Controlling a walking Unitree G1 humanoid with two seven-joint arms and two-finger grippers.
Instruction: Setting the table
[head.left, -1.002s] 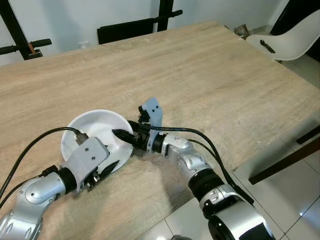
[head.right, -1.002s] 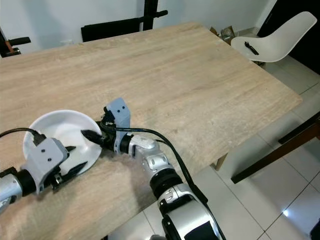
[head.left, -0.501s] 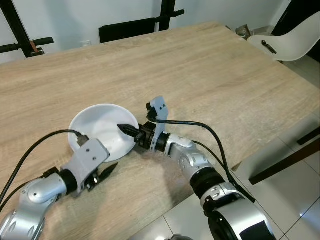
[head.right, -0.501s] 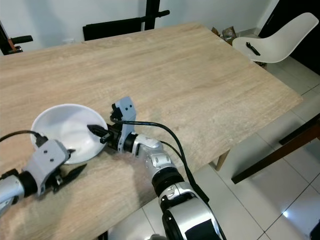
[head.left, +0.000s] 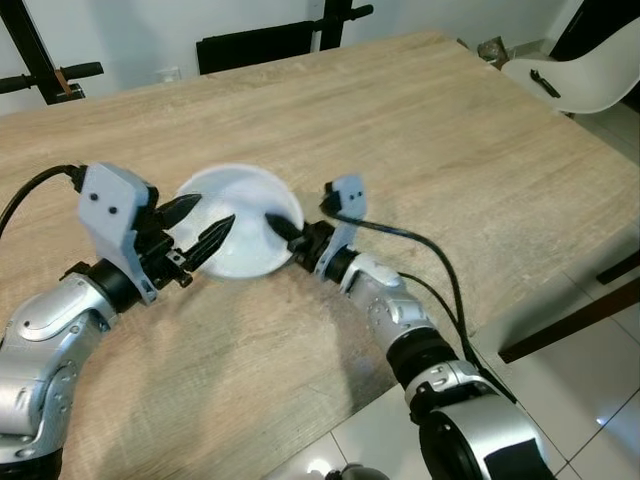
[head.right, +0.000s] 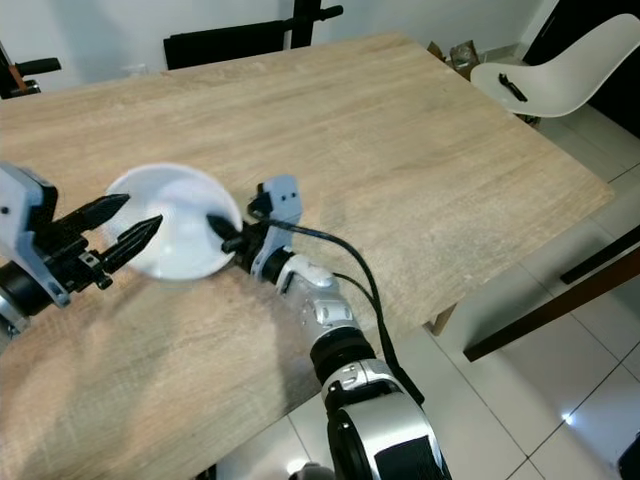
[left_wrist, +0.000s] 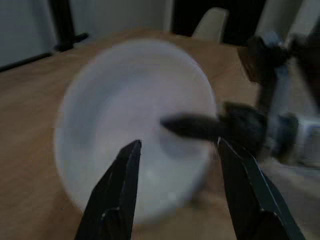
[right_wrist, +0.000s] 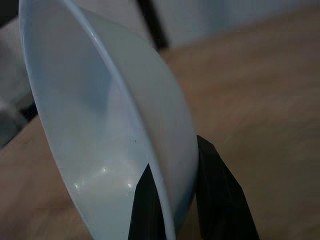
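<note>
From the left eye, a white bowl (head.left: 237, 232) is held tipped in the air above a long wooden table (head.left: 430, 150), its rim pinched by the right gripper (head.left: 284, 229), one finger inside and one outside. The left gripper (head.left: 200, 228) hovers at the bowl's opposite side, fingers spread and holding nothing. The bowl lies between the two tools; the right one has it, so any shift turns on that arm.

The right eye gives the same scene: the table runs away from the robot, bare wood beyond the bowl, a white chair (head.right: 545, 70) off the far right corner, pale floor tiles (head.right: 540, 400) below.

The left wrist camera, blurred, looks between its parted fingers (left_wrist: 120, 190) into the bowl's hollow, the other arm's finger reaching over the rim.

The right wrist camera shows both black fingers (right_wrist: 217, 195) clamped on the bowl's thin wall, the bowl seemingly tipped.
</note>
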